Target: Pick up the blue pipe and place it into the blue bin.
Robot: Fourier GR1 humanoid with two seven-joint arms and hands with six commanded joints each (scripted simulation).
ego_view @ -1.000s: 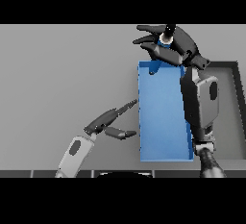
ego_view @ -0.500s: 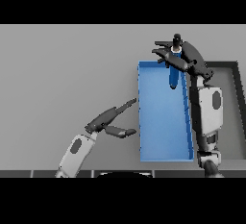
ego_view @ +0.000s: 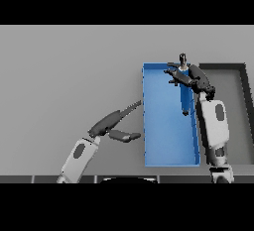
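Two hands: right hand point(ego_view: 191, 78) busy above the far right part of the blue bin point(ego_view: 149, 126); left hand point(ego_view: 116, 121) idle just outside the bin's left wall.
Right hand grasp: fingers curled round the upper part of the blue pipe point(ego_view: 185, 96); nothing suggests they have begun to loosen.
Blue pipe: held well aslant along the bin by that hand, its dark cap poking above the fingers, its lower end over the bin's floor close to the right wall. Whether the end touches the floor cannot be told.
Left hand state: fingers straight and pointing toward the bin's left wall, thumb spread out beneath them, holding nothing.
Dark tray point(ego_view: 235, 111): right of the bin, sharing that side.
Stage: judged near the end, with the pipe inside the bin's outline and release remaining.
Risk one: the pipe sits hard by the right wall; let go from height, it could topple, strike the rim and fall into the dark tray.
Risk two: a slanted release may leave it bouncing or leaning on the wall rather than lying flat.
Risk three: fingers snagging the cap on opening could drag the pipe back out.
Safer course: lower it and shift it toward the bin's middle before opening.
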